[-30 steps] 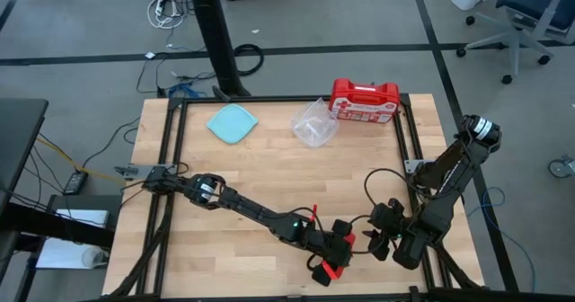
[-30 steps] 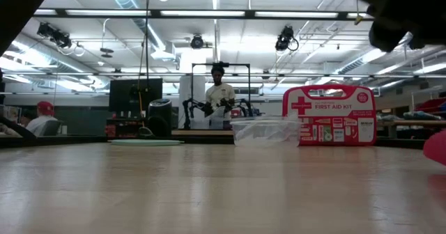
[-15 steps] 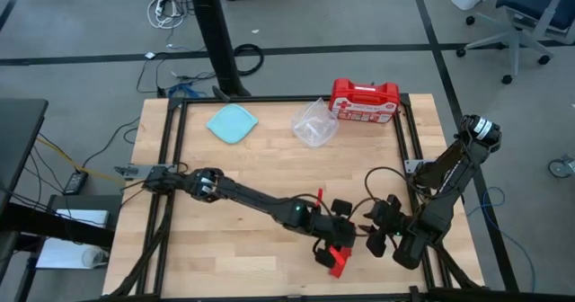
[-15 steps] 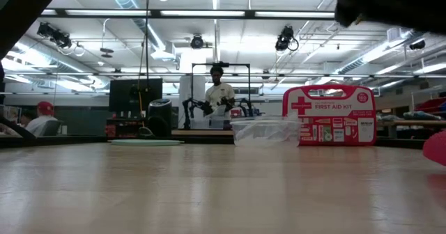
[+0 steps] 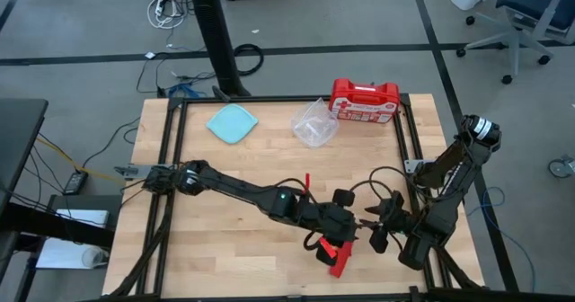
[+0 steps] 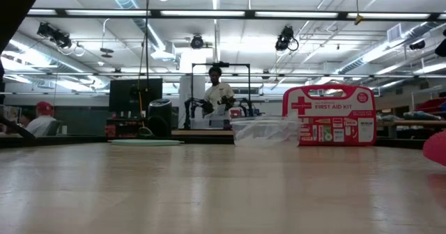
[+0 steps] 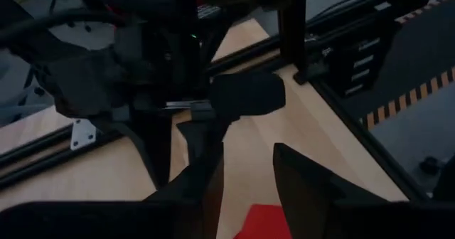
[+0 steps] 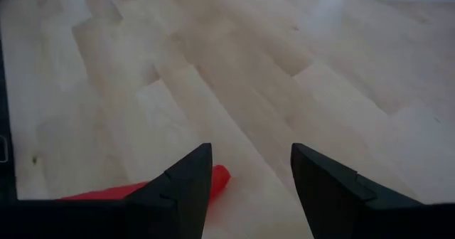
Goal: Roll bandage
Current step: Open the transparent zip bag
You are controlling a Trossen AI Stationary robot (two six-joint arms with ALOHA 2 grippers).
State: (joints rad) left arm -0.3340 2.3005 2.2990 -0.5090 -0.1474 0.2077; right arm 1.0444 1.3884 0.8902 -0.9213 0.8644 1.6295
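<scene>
The red bandage (image 5: 334, 257) lies on the wooden table near its front edge, right of centre. It shows as a red blur at the picture's right edge in the low view (image 6: 437, 149). My left gripper (image 5: 357, 227) hangs open above and just beyond it, and the red bandage (image 7: 266, 223) shows low between its fingers (image 7: 245, 143). My right gripper (image 5: 374, 235) stands open just right of the bandage. One rounded end of the bandage (image 8: 219, 175) lies on the wood beside one of its fingers (image 8: 252, 150).
A red first-aid case (image 5: 364, 100) stands at the far edge, with a clear plastic container (image 5: 314, 122) to its left and a teal round piece (image 5: 232, 122) farther left. A person (image 6: 219, 95) stands in the room beyond. Bare wood spans the table's middle and left.
My left gripper has risen from the bandage and drawn a little toward the far edge, and its arm still shows in the top left corner of the low view. The bandage stays on the table. My right gripper has turned a little in place.
</scene>
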